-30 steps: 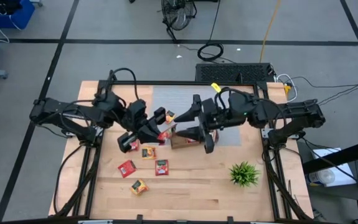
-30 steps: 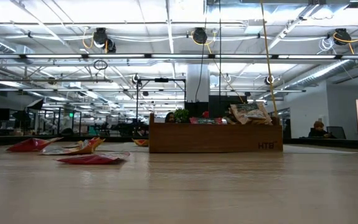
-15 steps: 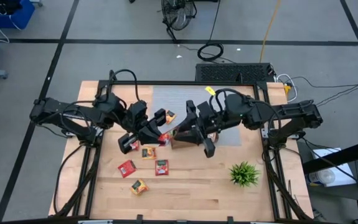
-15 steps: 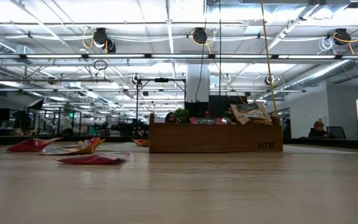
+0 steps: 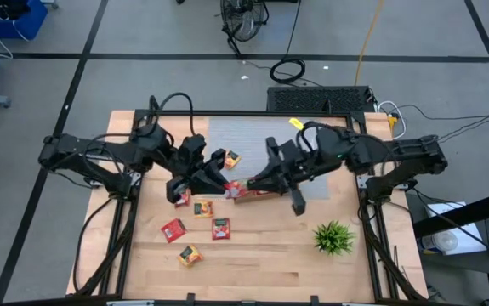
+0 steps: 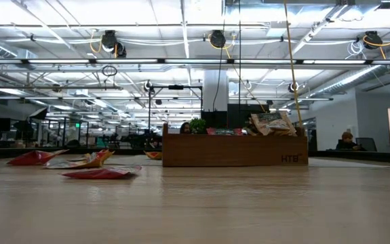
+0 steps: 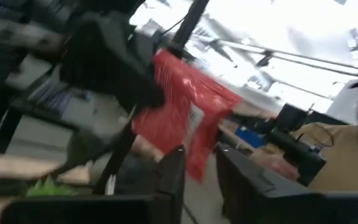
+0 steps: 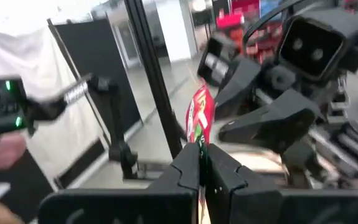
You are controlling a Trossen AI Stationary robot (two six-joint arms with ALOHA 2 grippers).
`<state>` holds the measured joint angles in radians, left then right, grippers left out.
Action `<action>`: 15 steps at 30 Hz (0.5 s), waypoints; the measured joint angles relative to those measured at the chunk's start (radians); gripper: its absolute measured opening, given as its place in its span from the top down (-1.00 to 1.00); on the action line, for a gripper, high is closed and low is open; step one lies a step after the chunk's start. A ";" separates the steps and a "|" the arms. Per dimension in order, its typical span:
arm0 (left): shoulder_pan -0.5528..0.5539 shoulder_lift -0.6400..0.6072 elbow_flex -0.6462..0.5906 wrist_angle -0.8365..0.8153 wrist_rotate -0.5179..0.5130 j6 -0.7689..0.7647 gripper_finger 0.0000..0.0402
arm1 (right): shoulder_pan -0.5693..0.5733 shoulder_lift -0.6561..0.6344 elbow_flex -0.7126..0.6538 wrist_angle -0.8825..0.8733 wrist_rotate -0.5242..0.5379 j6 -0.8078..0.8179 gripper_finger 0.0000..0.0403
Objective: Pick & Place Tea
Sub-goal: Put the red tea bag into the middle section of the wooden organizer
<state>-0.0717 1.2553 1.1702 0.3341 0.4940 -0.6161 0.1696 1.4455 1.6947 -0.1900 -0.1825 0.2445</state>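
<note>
A red tea sachet (image 5: 233, 186) hangs above the table between my two grippers, just left of the brown wooden tray (image 6: 234, 150). My right gripper (image 5: 246, 184) comes from the right and is shut on it. My left gripper (image 5: 221, 180) faces it from the left. In the left wrist view its fingers (image 7: 172, 177) stand apart, with the sachet's nearer end (image 7: 197, 165) in the gap. Whether that end touches them I cannot tell. Several more red and orange-yellow sachets (image 5: 220, 227) lie flat on the wood. My right gripper pinches the red sachet between its two fingers at the end (image 8: 198, 142) turned toward the table's right. The fingers come roughly level from the right. The sachet stands on edge, sticks out past the fingertips toward the left gripper, and is clear of the table.
A spiky green plant (image 5: 334, 238) stands near the front right. The tray (image 5: 257, 195) lies partly under my right gripper on a grey mat (image 5: 240, 136). Loose sachets (image 5: 174, 229) dot the left front. A person (image 7: 353, 143) shows beyond the table.
My right gripper has gone toward the left gripper and shut on the red sachet held there. The sachet stays lifted between the two grippers. My left gripper has barely moved.
</note>
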 joint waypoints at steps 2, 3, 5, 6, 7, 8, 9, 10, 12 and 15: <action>0.019 -0.019 0.000 -0.083 -0.006 0.004 0.38 | -0.009 -0.022 0.000 -0.064 0.001 -0.015 1.00; 0.032 -0.031 0.000 -0.140 -0.005 0.004 0.30 | -0.012 -0.033 0.000 -0.109 0.005 -0.021 1.00; 0.056 -0.047 0.000 -0.231 -0.006 0.006 0.15 | -0.025 -0.045 0.000 -0.179 0.038 -0.037 1.00; 0.071 -0.055 0.000 -0.281 -0.010 0.014 0.08 | -0.030 -0.049 0.000 -0.226 0.057 -0.048 1.00; 0.082 -0.064 0.000 -0.324 -0.024 0.025 0.02 | -0.038 -0.050 0.000 -0.276 0.074 -0.056 1.00; 0.091 -0.075 0.000 -0.362 -0.042 0.040 -0.04 | -0.049 -0.050 0.000 -0.312 0.079 -0.063 1.00; 0.098 -0.087 0.000 -0.401 -0.059 0.055 -0.09 | -0.061 -0.048 0.000 -0.345 0.079 -0.071 1.00; 0.104 -0.095 0.000 -0.427 -0.072 0.070 -0.13 | -0.074 -0.042 0.000 -0.382 0.079 -0.075 1.00; 0.116 -0.114 0.000 -0.472 -0.096 0.101 -0.20 | -0.101 -0.027 0.000 -0.418 0.078 -0.081 1.00; 0.128 -0.127 -0.001 -0.505 -0.122 0.128 -0.28 | -0.133 -0.001 0.000 -0.481 0.077 -0.106 1.00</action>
<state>0.0565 1.1282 1.1694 -0.1713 0.3720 -0.4881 0.0362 1.4449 1.6950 -0.6708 -0.1055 0.1390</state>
